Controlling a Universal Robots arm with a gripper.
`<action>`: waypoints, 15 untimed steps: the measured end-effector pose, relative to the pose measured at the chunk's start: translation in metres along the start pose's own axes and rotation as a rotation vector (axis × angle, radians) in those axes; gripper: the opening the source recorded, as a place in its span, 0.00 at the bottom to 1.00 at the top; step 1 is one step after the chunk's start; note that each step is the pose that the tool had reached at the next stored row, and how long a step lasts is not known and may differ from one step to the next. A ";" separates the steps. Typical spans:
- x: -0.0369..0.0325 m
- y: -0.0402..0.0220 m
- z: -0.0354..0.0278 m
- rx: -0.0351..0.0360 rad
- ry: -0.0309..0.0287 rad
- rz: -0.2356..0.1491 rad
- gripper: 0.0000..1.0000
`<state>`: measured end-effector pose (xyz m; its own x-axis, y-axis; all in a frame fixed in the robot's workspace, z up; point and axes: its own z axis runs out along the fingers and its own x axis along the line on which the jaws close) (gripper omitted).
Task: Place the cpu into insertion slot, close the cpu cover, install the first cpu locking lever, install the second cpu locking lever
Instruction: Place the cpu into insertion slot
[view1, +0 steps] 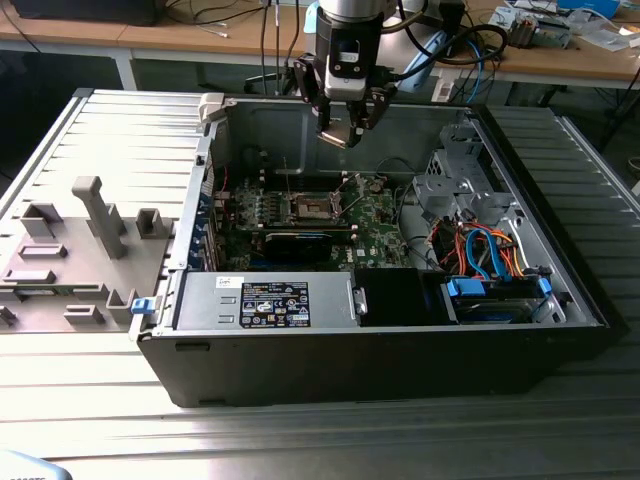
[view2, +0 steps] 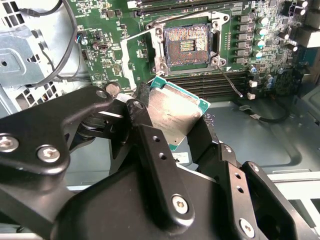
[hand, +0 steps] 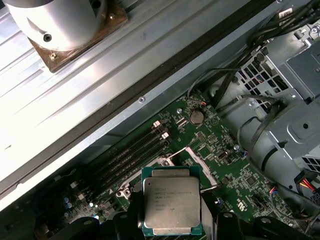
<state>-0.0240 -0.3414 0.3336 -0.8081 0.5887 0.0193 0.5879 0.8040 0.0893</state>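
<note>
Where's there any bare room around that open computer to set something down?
The ribbed table in front of the case and at the exterior view's right. Inside it is crowded: motherboard, cables, the claw holding the cpu.

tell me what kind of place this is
Probably a robotics lab bench: an open black metal computer case on a ribbed silvery metal table, cable-strewn wooden desks behind, and the arm's hand gripping a small silver-grey square cpu.

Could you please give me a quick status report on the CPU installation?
Gripper shut on the cpu, hovering above the motherboard. Insertion slot uncovered, cpu not yet seated. Nothing seen in the way.
</note>
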 end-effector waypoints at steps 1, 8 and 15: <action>0.0000 0.0000 0.0000 0.0000 0.0000 0.001 0.55; 0.0000 0.0000 0.0000 -0.0001 -0.0005 0.006 0.55; 0.0000 0.0000 0.0000 -0.0002 -0.0010 0.011 0.55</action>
<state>-0.0240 -0.3414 0.3336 -0.8015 0.5977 0.0194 0.5968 0.7974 0.0893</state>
